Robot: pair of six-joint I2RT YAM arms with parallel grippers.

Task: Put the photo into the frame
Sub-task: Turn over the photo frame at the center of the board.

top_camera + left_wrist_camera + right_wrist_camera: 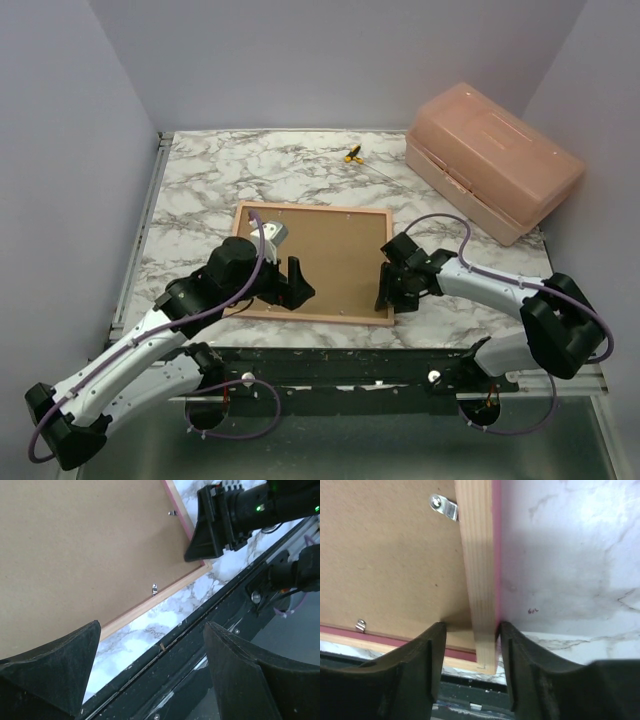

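left gripper [151, 627]: above near edge of frame [477, 555], jaws wide apart, holding nothing; right gripper [471, 626]: fingers [410, 670] astride frame's right rail, clamped or not unclear; frame: back up on table [220, 170], brown board [330, 260] inside; box [495, 160]: beyond frame's far right corner

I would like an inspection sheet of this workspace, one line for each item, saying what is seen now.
Surface: marble-patterned table, flat.
Job's things: frame lying back up, brown backing board in it; photo not seen.
Clutter: salmon plastic box, closed, rear right; small yellow-and-black object at the rear.
Grippers: left gripper open over the frame's near edge; right gripper astride the frame's right rail, gap on the board side.
Cables: purple cables looped along both arms.
Surroundings: plain walls; nothing else seen.
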